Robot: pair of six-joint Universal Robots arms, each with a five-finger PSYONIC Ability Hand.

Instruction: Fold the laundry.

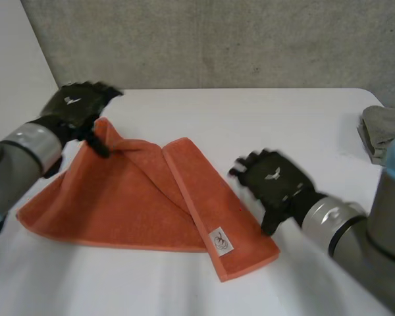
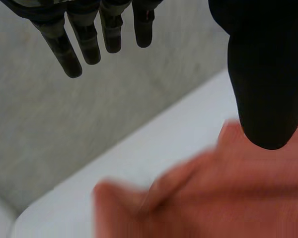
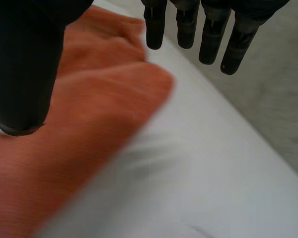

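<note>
Head view: a terry orange towel [image 1: 138, 197], loosely folded into a rough triangle with a raised crease, lies on the smooth white table [image 1: 250, 118]. A small white label [image 1: 220, 241] sits near its near corner. The left hand [image 1: 76, 108] is at the towel's far-left corner. The right hand [image 1: 273, 179] hovers just beside its right edge. A folded grey cloth [image 1: 384, 128] lies well apart at the table's right side.

Left wrist view: the hand's fingers [image 2: 64, 49] are straight and spread from the thumb, grasping nothing, with the towel [image 2: 228, 198] below the thumb.

Right wrist view: the fingers [image 3: 208, 34] are straight and released above the towel's rounded edge [image 3: 64, 124].

A small white label [image 1: 220, 241] sits on the orange towel [image 1: 118, 197] near one corner. It carries a dark mark. The mark cannot be read.
</note>
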